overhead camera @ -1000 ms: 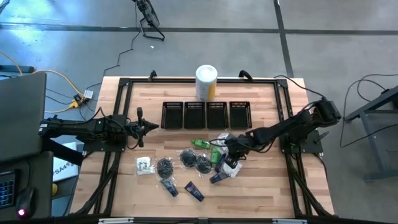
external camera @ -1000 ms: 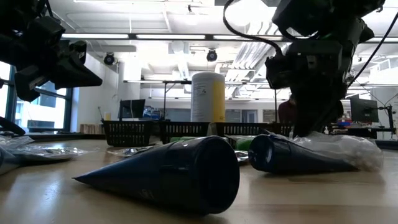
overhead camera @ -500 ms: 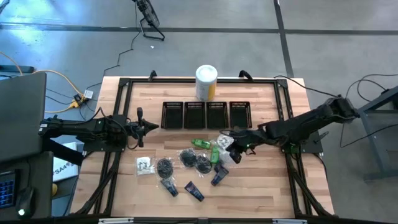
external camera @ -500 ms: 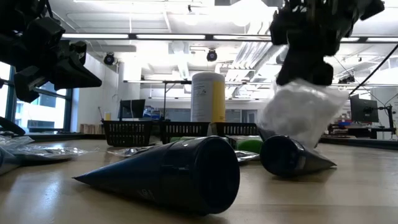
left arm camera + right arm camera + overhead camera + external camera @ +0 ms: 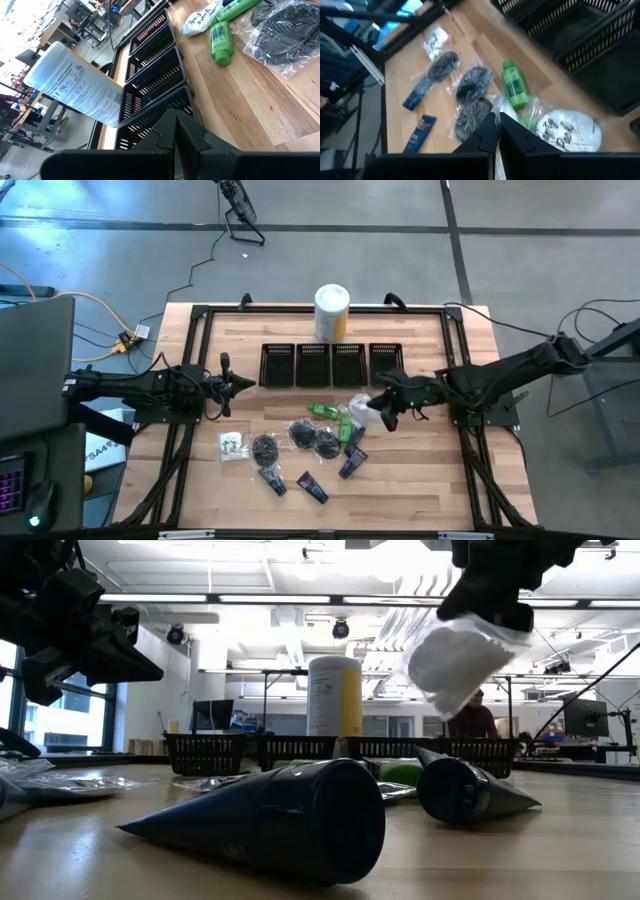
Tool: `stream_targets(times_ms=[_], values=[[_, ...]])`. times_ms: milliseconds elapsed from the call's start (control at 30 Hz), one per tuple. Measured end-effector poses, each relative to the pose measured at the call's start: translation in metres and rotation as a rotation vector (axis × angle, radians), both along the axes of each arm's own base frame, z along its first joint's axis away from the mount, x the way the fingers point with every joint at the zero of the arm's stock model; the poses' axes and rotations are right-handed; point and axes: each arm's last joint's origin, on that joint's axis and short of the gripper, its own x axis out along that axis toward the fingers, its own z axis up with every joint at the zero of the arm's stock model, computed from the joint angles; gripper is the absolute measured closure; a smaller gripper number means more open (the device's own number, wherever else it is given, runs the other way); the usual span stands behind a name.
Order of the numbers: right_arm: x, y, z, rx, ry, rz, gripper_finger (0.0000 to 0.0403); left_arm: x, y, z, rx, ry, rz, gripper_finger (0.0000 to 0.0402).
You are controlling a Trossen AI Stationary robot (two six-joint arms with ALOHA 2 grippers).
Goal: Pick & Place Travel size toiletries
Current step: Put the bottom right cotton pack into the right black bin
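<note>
A clear plastic sachet [image 5: 462, 658] with white contents hangs above the table, pinched in the closed right gripper [image 5: 384, 406] just in front of the black mesh bins [image 5: 331, 364]. The remaining toiletries [image 5: 300, 442] lie scattered on the wooden table [image 5: 440, 470]. The left gripper [image 5: 240, 383] waits closed and empty at the table's left side.

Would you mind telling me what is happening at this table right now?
The right gripper is shut on a clear plastic sachet and holds it in the air above the pile of toiletries, in front of the four black mesh bins. Dark blue tubes, green bottles and black bagged bundles lie loose on the wooden table. The left gripper waits shut, empty, at the left.
</note>
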Motion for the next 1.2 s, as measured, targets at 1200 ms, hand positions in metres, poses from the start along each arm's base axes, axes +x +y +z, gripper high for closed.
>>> stream_targets(times_ms=[1200], values=[[-0.008, -0.056, 0.021, -0.350, -0.098, -0.484, 0.0400, 0.000, 0.000, 0.000, 0.000, 0.000, 0.000, 0.0400]])
